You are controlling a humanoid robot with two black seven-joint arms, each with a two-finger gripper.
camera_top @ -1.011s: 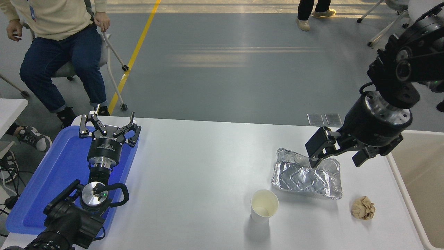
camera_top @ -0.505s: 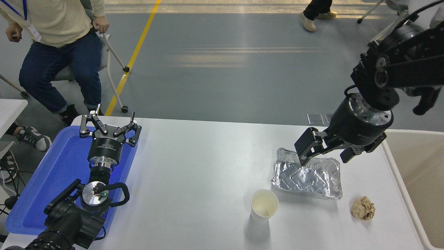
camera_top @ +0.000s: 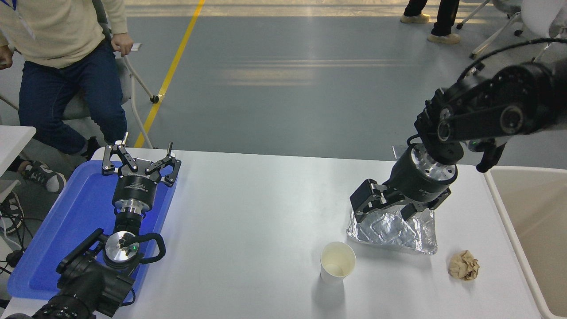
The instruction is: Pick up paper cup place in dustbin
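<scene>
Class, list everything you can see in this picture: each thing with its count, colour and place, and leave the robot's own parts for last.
paper cup: one, white, upright on the table, near edge, right of centre
foil tray: one, silver, just behind the cup to the right
paper ball: one, brown, crumpled, right of the cup
dustbin: one, beige, off the table's right edge
flat tray: one, blue, on the table's left end
table: one, white
seated person: one, cream top, blue jeans, far left
another person's legs: dark trousers, top right
left gripper: black, open, parked over the blue tray
right gripper: black, open, above the foil tray
</scene>
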